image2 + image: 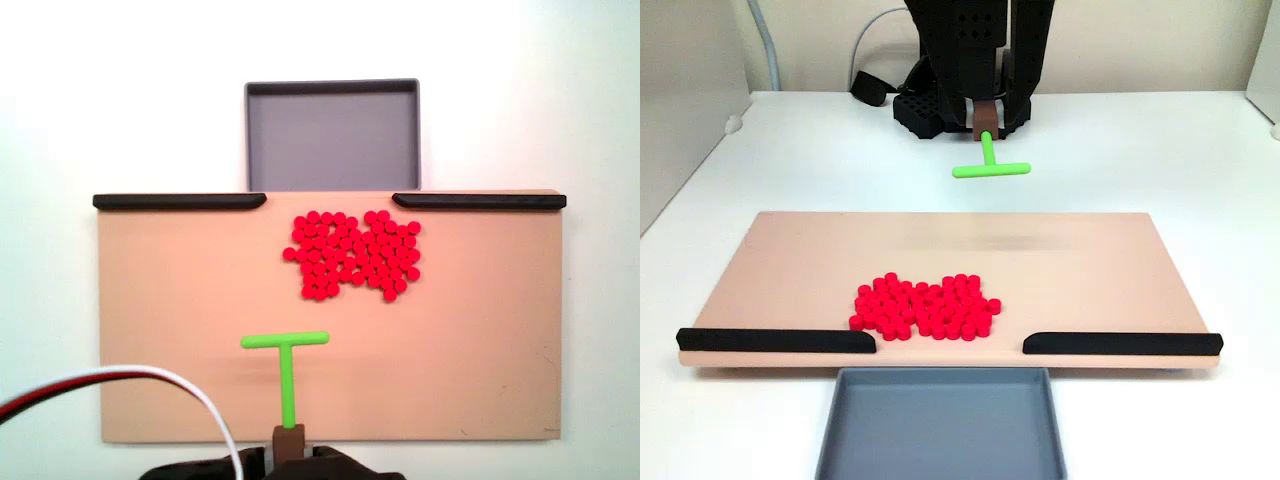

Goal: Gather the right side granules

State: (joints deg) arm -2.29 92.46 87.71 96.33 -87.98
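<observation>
The granules are many small red pellets lying in one loose cluster on the tan board. They sit close to the gap between the two black rails. My gripper is at the arm's end of the board, shut on a brown block that carries the stem of a green T-shaped stick. The stick's crossbar points toward the granules and is well apart from them, with a stretch of bare board between.
Two black rails line the board's edge, with a gap between them. A grey tray sits just beyond that gap. The arm's black base and cables are at the opposite end. White table surrounds the board.
</observation>
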